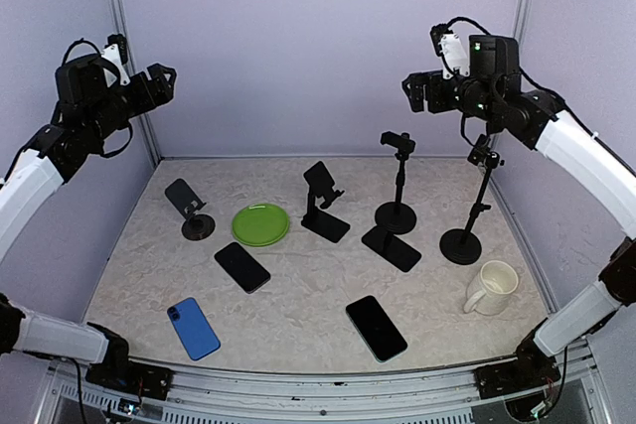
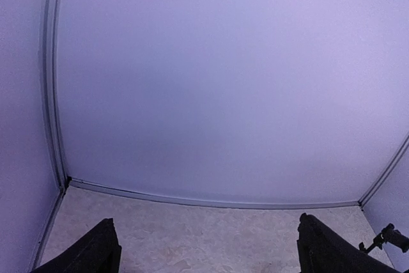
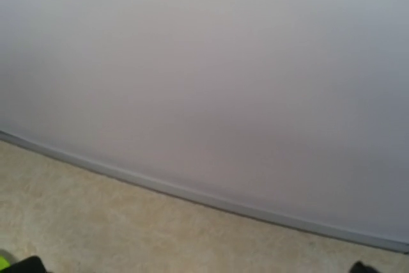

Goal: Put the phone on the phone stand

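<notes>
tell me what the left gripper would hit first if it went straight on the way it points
Probably the back wall: the left gripper is raised with jaws apart, and its wrist view shows only wall ahead, with the table below that line. Depth is unclear.

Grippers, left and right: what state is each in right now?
Left gripper: open, holding nothing.
Right gripper: open, holding nothing.

Left hand (image 1: 159, 81) and right hand (image 1: 415, 91) hang high above the bench (image 1: 298, 295). The blue phone (image 1: 193, 328) lies flat at front left, well apart from the small stand (image 1: 189, 208) behind it.
</notes>
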You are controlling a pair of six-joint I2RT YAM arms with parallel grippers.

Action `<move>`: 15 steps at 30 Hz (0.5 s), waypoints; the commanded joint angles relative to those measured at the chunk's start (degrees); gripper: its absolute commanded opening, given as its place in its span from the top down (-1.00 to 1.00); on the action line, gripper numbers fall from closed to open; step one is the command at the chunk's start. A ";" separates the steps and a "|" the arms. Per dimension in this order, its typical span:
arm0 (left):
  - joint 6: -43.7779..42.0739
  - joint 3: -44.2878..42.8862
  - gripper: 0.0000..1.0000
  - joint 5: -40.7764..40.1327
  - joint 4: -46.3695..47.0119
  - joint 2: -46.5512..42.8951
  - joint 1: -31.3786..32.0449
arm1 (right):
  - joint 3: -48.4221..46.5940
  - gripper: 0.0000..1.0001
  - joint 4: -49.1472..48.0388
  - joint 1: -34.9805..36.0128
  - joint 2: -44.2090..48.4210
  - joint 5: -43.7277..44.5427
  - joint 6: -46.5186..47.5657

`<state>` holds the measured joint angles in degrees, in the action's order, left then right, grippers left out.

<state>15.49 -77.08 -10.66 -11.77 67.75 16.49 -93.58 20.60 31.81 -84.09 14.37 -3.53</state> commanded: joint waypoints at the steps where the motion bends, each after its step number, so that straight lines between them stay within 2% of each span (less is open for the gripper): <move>1: -0.16 -0.46 -0.94 -0.41 -2.97 0.68 5.60 | 4.81 -1.00 -1.13 0.99 2.70 -2.83 0.65; 5: 2.27 -2.77 -0.97 -1.03 -10.08 3.67 9.96 | 11.53 -1.00 -6.49 1.17 6.54 -14.17 3.89; 7: 3.15 -3.22 -0.98 -1.21 -12.26 4.50 12.22 | 12.28 -1.00 -5.38 1.40 6.73 -17.30 3.86; 12: 4.79 -1.30 -0.98 -5.14 -14.96 4.57 19.03 | 13.03 -0.89 -0.22 6.72 5.42 -17.52 5.85; 15: 9.69 -2.60 -0.98 -9.74 -22.34 7.00 21.86 | 15.42 -0.85 1.07 10.49 5.60 -17.30 5.37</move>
<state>19.42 -78.46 -14.37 -25.15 72.55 35.35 -80.99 18.79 37.85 -79.59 -0.89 0.93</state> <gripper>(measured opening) 0.988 0.936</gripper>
